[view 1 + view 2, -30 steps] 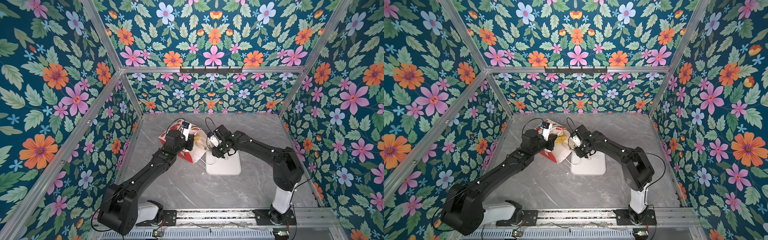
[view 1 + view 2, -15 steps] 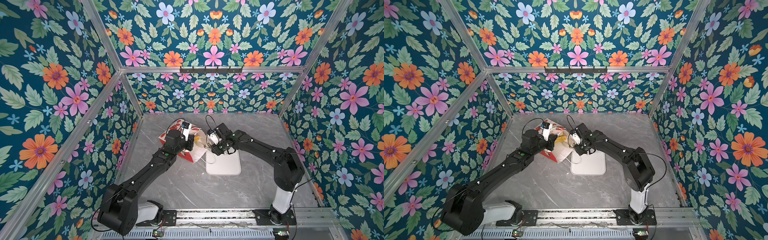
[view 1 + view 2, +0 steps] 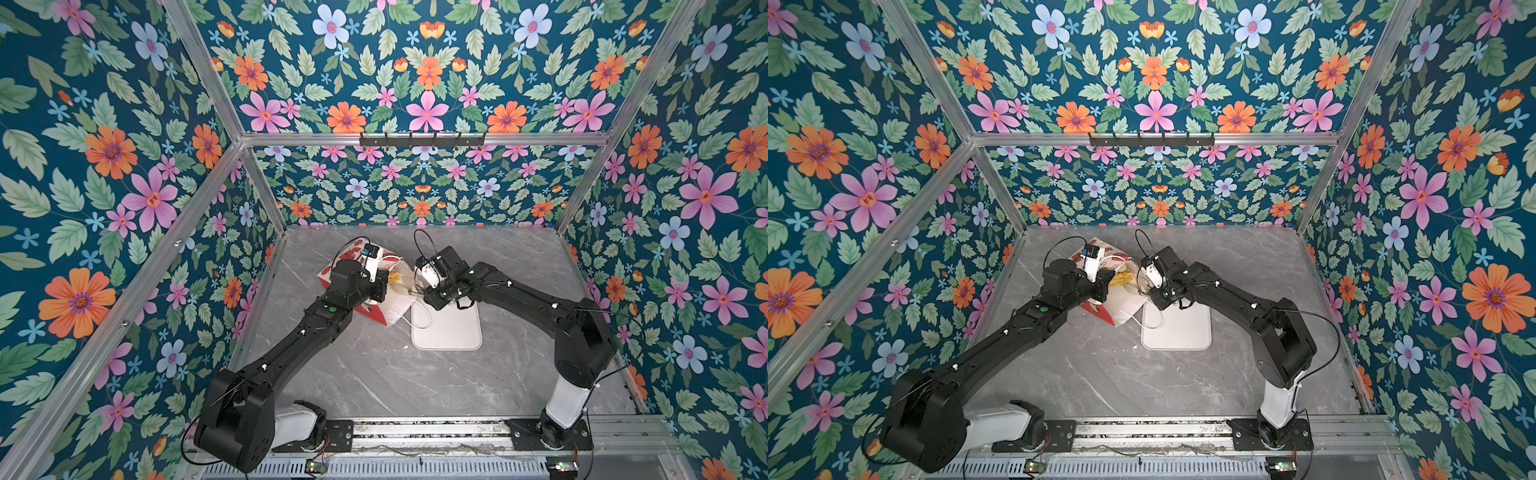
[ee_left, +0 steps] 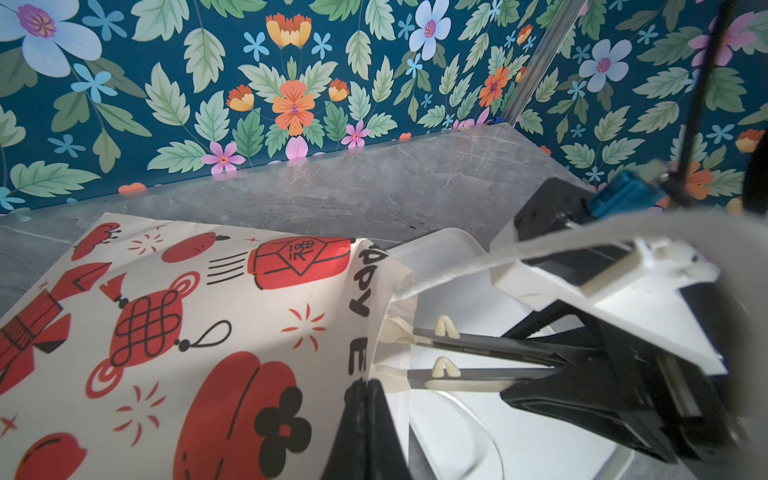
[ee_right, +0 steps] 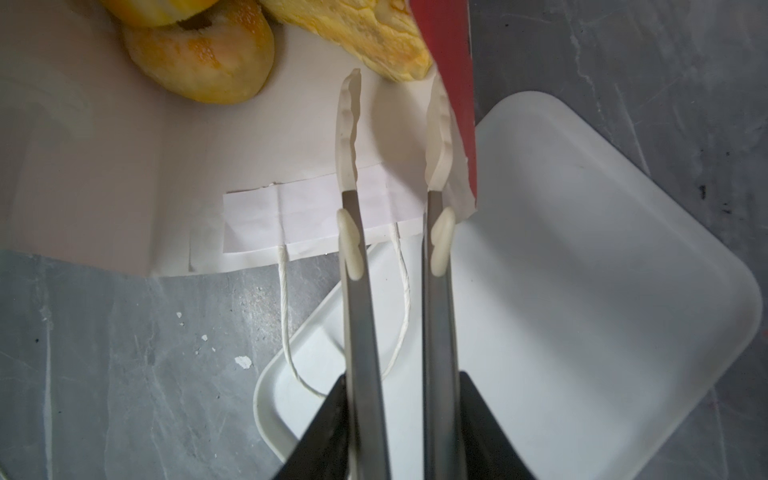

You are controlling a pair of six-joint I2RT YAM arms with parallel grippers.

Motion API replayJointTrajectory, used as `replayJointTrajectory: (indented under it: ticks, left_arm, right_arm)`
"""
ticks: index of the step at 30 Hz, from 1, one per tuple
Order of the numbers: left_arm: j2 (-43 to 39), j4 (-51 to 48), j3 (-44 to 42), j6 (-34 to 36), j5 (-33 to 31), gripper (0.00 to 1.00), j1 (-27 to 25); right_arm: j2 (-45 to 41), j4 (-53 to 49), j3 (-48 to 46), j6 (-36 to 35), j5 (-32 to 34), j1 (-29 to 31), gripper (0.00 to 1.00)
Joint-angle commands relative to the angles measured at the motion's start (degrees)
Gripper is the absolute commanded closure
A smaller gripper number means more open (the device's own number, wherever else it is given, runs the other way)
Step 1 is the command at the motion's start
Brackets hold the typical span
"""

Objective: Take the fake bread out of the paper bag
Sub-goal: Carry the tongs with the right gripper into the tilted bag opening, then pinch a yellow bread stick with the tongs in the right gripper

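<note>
Floral wallpaper in teal, pink and orange wraps the cell, and both arms meet toward the far side of the grey marble tabletop (image 3: 374, 374). Right there lies the red-and-white printed paper bag (image 4: 187, 332), tipped on its side, mouth turned toward the flat white rectangular tray (image 5: 582, 270), lower lip reaching the tray's near corner. A thin white cord handle (image 5: 284, 299) trails out of that lip and loops onto the tray. Look at the left tool (image 4: 365, 399): its dark fingers are pressed together on the upper rim of the bag's mouth, and that edge stands raised off the tabletop. Now the right tool (image 5: 395, 124): long slim metal fingers with pale tips, spread a little, nothing between them, the tips poked just inside the mouth above the white lining. One tip sits just beside the bag's red side wall; I cannot tell whether it touches. And the fake bread (image 5: 199, 58) is all inside the bag, deeper in than those tips. A glossy golden ring rests on the lining, another golden piece overlaps it at the picture's edge, and a long ridged yellow loaf (image 5: 353, 29) lies nearest the tips, close but apart from them. In both top views only a patch of yellow shows in the bag's mouth, between the two wrists. The tray itself carries nothing but the cord.
</note>
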Motion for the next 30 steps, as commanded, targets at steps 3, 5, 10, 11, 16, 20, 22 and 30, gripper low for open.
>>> replayJointTrajectory:
  ticks: [3,5,10,11,16,20,22,30]
  left_arm:
    - [-0.53,2.02,-0.11,0.07,1.13,1.00,0.06]
    - [-0.48,2.10,-0.12,-0.02,1.32,1.00,-0.02]
    - [-0.13,2.24,-0.12,-0.02,1.66,1.00,-0.02]
    - [-0.16,2.28,-0.12,-0.10,1.74,1.00,0.01]
    - [-0.35,2.67,-0.12,-0.20,2.41,1.00,0.01]
    - [-0.35,2.81,-0.12,-0.28,2.49,1.00,-0.04]
    - [-0.43,2.98,-0.28,-0.33,2.42,1.00,0.03]
    - [-0.29,3.16,-0.38,-0.37,1.68,1.00,-0.03]
  right_arm:
    - [-0.30,5.04,-0.11,-0.03,1.24,0.03,0.61]
    - [0.48,4.84,0.67,0.21,1.31,-0.02,0.61]
    - [0.41,6.35,0.49,1.02,1.39,0.04,0.61]
    - [0.62,6.50,0.54,0.95,1.31,0.05,0.61]
    - [2.22,6.88,0.96,0.49,-0.09,0.04,0.61]
    - [2.88,6.75,1.28,-0.13,-2.80,-0.03,0.64]
    - [2.81,6.97,0.94,-0.16,-3.47,-0.11,0.67]
    - [0.15,7.37,-1.15,0.14,-3.77,-0.21,0.80]
